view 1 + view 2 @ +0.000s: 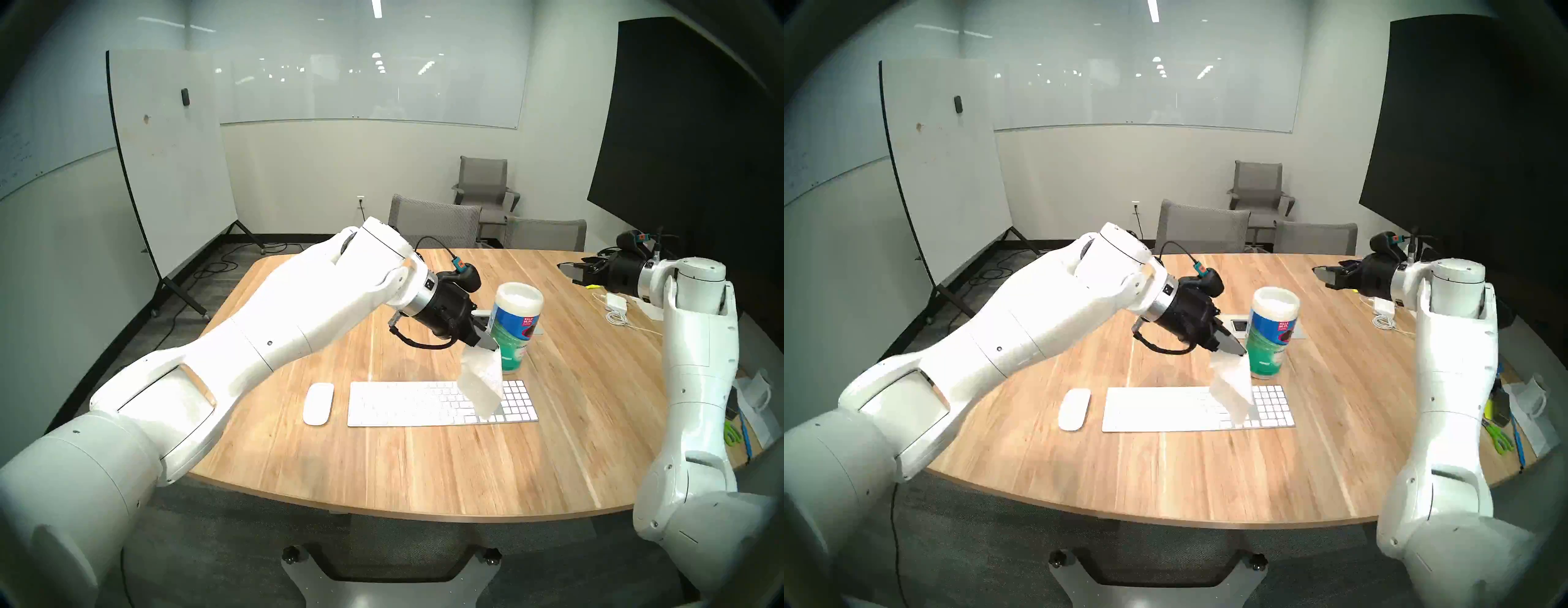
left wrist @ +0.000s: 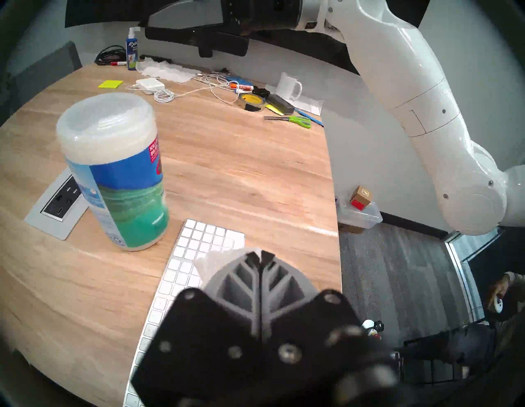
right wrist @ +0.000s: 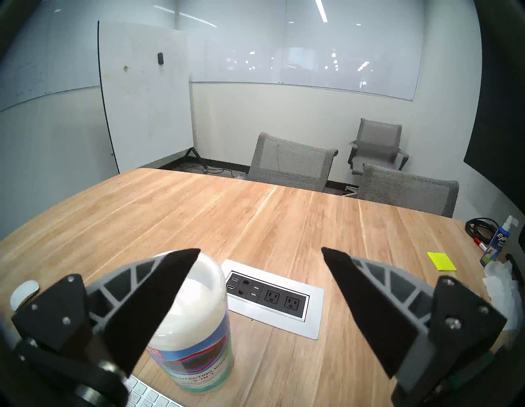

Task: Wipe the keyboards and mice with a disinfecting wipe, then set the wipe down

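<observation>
One slim white keyboard (image 1: pixel 441 403) and one glossy oval mouse (image 1: pixel 318 403) lie on the wooden table (image 1: pixel 382 467); the left gripper (image 1: pixel 492 346) pinches one limp wipe (image 1: pixel 481 382) above the keys, the right gripper (image 3: pixel 260 253) gapes empty

Both head views look down from the near side across the table (image 1: pixel 424 467) — almost identical. The left wrist view hangs close, facing right past the canister (image 2: pixel 113 176); the right wrist view, seemingly level, faces far — sharing that canister (image 3: pixel 196 326).
</observation>
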